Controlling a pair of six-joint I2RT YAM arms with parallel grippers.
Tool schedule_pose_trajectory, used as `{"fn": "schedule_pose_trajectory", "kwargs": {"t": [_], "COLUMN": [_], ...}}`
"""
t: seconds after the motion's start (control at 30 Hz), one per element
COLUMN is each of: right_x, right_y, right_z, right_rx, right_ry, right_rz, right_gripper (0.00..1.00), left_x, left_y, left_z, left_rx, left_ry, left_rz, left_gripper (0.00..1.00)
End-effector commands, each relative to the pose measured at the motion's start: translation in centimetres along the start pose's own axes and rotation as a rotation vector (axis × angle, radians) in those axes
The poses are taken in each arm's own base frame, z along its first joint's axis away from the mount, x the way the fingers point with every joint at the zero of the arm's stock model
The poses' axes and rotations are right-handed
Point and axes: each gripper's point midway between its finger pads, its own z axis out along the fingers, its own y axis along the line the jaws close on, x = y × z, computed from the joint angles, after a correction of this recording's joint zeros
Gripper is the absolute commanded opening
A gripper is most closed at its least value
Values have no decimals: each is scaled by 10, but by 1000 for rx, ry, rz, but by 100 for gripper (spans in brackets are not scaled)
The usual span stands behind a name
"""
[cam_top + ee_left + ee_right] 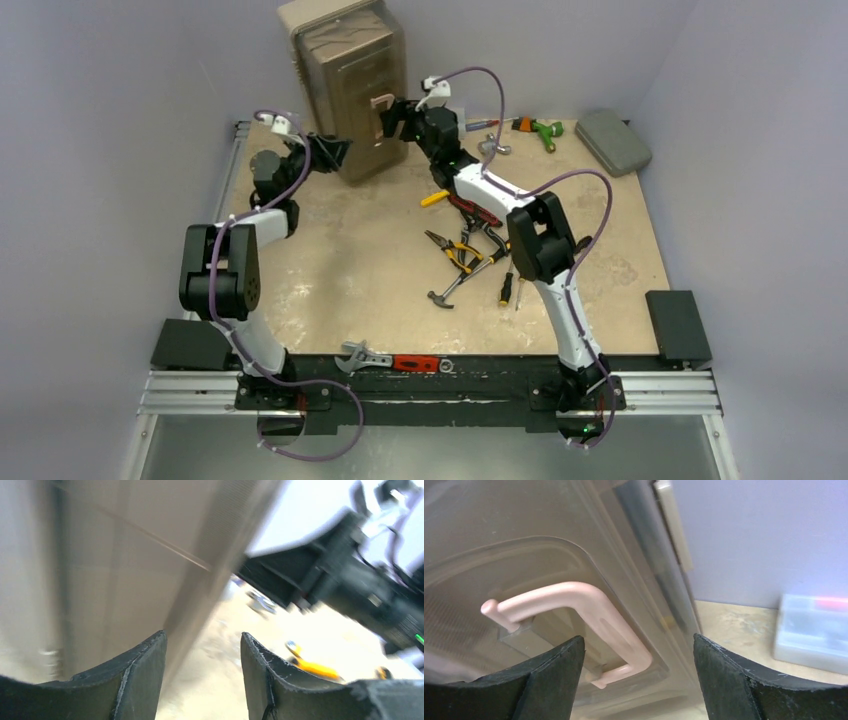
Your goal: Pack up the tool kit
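Note:
The beige toolbox (345,80) stands on end at the back of the table, tilted, its pale pink handle (381,108) facing right. My left gripper (338,155) is at its lower left edge. In the left wrist view the box wall (100,555) runs down beside the left finger, and the left gripper (203,634) is open with table showing in the gap. My right gripper (388,122) is at the handle side. In the right wrist view it (638,637) is open wide, with the pink handle (589,607) between the jaws, untouched, nearer the left finger.
Loose tools lie mid-table: yellow pliers (450,250), a hammer (455,285), a screwdriver (507,288) and a yellow-handled tool (434,198). A wrench (362,355) and a red tool (415,363) lie at the front edge. A grey-green case (612,140) and a clear box (811,630) are at the back right.

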Motion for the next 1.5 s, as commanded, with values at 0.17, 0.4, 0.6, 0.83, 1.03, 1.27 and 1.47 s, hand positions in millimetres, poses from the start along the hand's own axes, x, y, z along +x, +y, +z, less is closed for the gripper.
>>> {"fn": "schedule_pose_trajectory", "kwargs": {"t": [0.17, 0.4, 0.6, 0.83, 1.03, 1.27, 1.47], "right_x": [-67, -77, -82, -77, -69, -51, -38], "right_y": [7, -11, -12, -16, -21, -23, -24], "right_z": [-19, -24, -25, -25, -23, -20, -16], "right_rx": [-155, -134, -149, -154, -156, -177, -194], "right_ry": [-88, -89, -84, -56, -38, 2, 24], "right_rz": [112, 149, 153, 160, 173, 203, 213], "right_gripper": [89, 92, 92, 92, 91, 88, 88], "left_x": [-17, -66, -101, -121, -133, -108, -83], "left_y": [-83, -35, 19, 90, 135, 173, 143], "left_z": [-32, -63, -45, -14, 29, 84, 123], "left_rx": [120, -78, -203, -305, -299, -220, -105], "left_ry": [3, -55, -57, -117, -141, -121, -37], "left_rz": [41, -37, -98, -178, -253, -431, -491], "left_gripper": [60, 68, 75, 81, 78, 78, 78]}}
